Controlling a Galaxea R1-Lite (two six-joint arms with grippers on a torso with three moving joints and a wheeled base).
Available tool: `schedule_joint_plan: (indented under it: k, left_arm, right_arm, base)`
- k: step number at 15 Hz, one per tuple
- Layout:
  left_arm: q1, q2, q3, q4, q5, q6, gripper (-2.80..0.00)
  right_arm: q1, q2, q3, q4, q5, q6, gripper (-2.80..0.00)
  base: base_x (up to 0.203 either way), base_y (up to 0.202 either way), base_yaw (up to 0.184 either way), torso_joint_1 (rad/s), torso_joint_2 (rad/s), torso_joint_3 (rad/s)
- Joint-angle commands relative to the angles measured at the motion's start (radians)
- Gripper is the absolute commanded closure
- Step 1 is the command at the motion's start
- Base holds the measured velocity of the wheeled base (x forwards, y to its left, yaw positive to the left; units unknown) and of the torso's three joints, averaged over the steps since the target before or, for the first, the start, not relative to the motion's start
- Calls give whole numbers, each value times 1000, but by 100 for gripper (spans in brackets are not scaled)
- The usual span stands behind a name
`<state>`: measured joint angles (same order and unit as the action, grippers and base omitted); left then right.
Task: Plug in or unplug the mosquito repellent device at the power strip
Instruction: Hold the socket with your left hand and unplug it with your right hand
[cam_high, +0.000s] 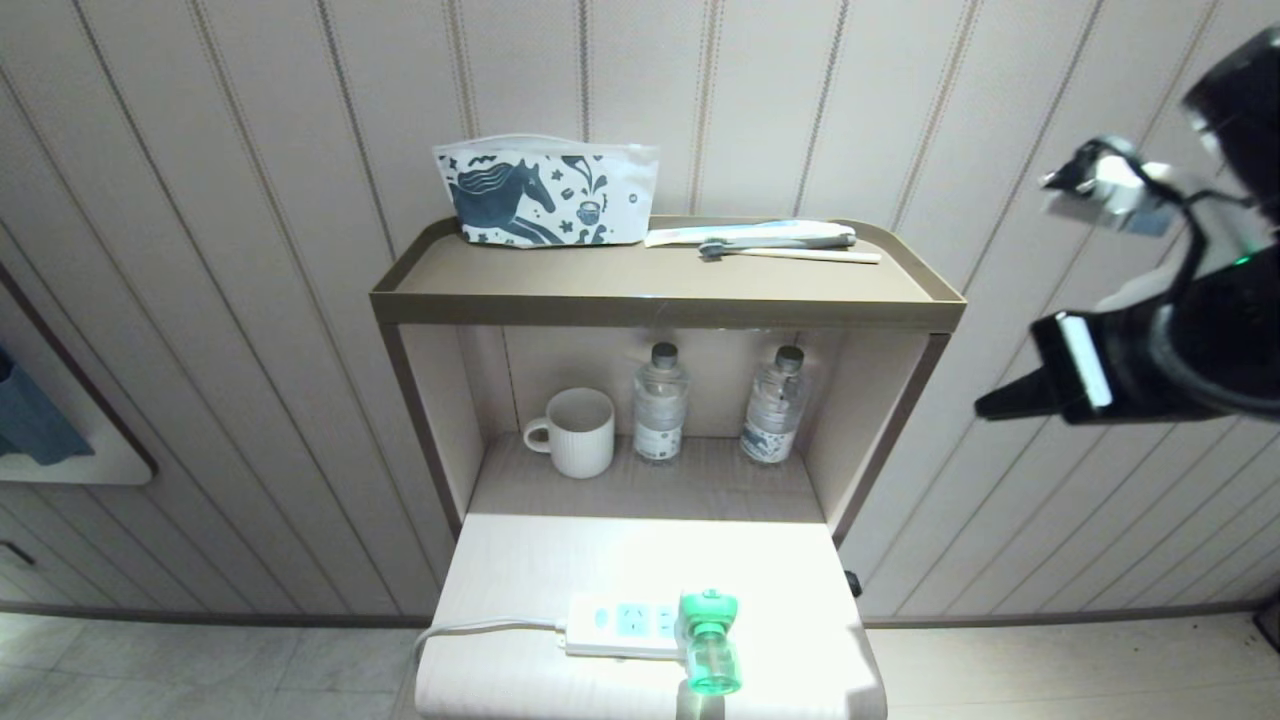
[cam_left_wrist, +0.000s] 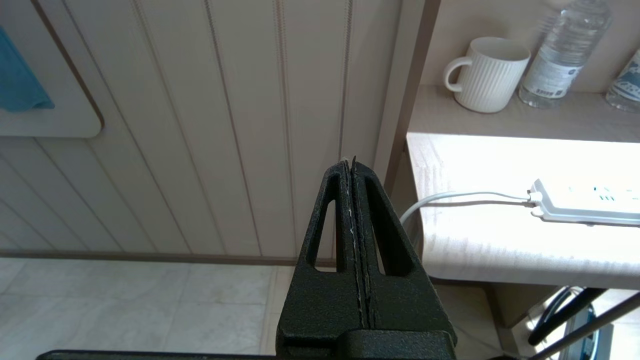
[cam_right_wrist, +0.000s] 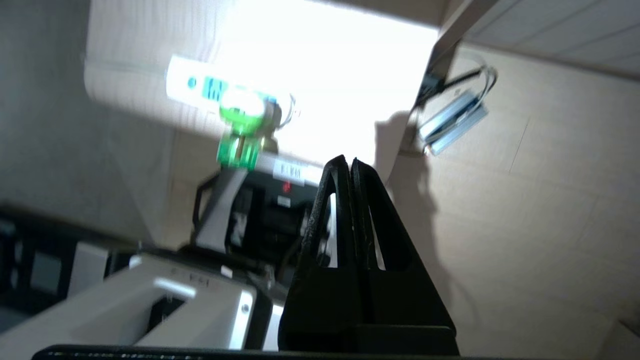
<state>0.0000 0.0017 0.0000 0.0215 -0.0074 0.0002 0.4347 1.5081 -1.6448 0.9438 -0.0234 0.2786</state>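
The mosquito repellent device (cam_high: 709, 642), a green-topped head over a translucent green bottle, sits plugged into the right end of the white power strip (cam_high: 620, 624) on the low tabletop; its bottle points toward the table's front edge. The right wrist view also catches the device (cam_right_wrist: 241, 124) and the strip (cam_right_wrist: 200, 86). My right gripper (cam_high: 985, 408) is shut and empty, held high to the right of the shelf unit, far from the device; its fingertips (cam_right_wrist: 348, 161) press together. My left gripper (cam_left_wrist: 348, 161) is shut, held back in front of the table's left side, well short of the strip's cord (cam_left_wrist: 465, 196).
A shelf unit (cam_high: 660, 305) stands behind the tabletop (cam_high: 520, 570), with a white mug (cam_high: 578, 430) and two water bottles (cam_high: 659, 402) inside. On top lie a horse-print pouch (cam_high: 545, 192) and a toothbrush (cam_high: 790, 252). A panelled wall runs behind it all.
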Motion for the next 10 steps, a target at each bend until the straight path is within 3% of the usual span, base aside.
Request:
schedule_joint_plan:
  k: [1, 5, 6, 8, 10]
  left_arm:
    - [0, 0, 0, 0, 0, 0, 0]
    - [0, 0, 0, 0, 0, 1, 0]
    - [0, 1, 0, 0, 0, 1, 0]
    - [0, 0, 0, 0, 0, 1, 0]
    - [0, 0, 0, 0, 0, 1, 0]
  right_arm:
    - [86, 147, -17, 51, 1, 13, 0]
    - [220, 223, -37, 78, -3, 78, 0]
    - [237, 237, -33, 85, -4, 87, -280]
    - [246, 273, -40, 83, -3, 103, -280]
    - [252, 310, -56, 78, -1, 187, -280]
  base:
    - [0, 0, 0, 0, 0, 0]
    - [0, 0, 0, 0, 0, 0]
    - [0, 0, 0, 0, 0, 0]
    - [0, 0, 0, 0, 0, 0]
    - [0, 0, 0, 0, 0, 0]
